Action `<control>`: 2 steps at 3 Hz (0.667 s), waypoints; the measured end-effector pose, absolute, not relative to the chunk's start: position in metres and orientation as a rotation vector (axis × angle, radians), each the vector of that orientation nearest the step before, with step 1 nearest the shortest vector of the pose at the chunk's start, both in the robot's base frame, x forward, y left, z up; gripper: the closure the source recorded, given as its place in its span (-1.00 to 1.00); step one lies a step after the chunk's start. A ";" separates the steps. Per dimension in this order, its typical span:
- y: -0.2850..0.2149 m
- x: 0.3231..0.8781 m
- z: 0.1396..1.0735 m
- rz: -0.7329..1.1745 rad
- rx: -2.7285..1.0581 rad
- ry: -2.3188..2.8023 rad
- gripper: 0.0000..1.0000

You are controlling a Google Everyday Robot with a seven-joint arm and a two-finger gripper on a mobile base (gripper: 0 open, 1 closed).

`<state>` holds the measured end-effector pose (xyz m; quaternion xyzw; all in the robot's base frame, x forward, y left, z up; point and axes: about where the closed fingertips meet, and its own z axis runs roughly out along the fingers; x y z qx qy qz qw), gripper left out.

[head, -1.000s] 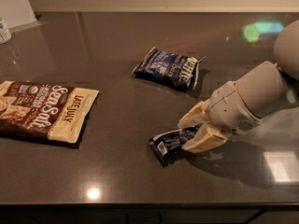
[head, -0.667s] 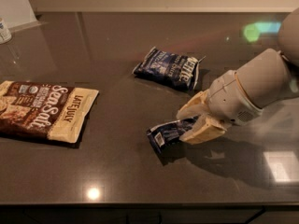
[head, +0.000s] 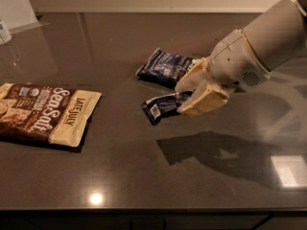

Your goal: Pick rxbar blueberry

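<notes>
The rxbar blueberry point(head: 162, 107) has left the counter point(head: 120, 186): it now hangs in the air, tilted, its barcode end pointing toward the left edge, pinched at its other end between the 2 fingers of the gripper point(head: 182, 99). A dark shadow point(head: 211, 155) lies on the surface below, nearer the front edge, apart from the bar, which suggests a real lift. 1 second ago the bar lay flat closer to the front edge with the gripper closing around it; since then gripper and bar have risen together. The grasp seems to have taken, so the pick looks nearly done. The blue chip bag point(head: 165, 67) and the Sea Salt bag point(head: 45, 113) by the left edge have not moved.
</notes>
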<state>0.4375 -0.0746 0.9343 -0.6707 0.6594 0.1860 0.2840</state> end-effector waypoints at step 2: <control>-0.068 0.450 0.975 0.525 -1.748 1.732 1.00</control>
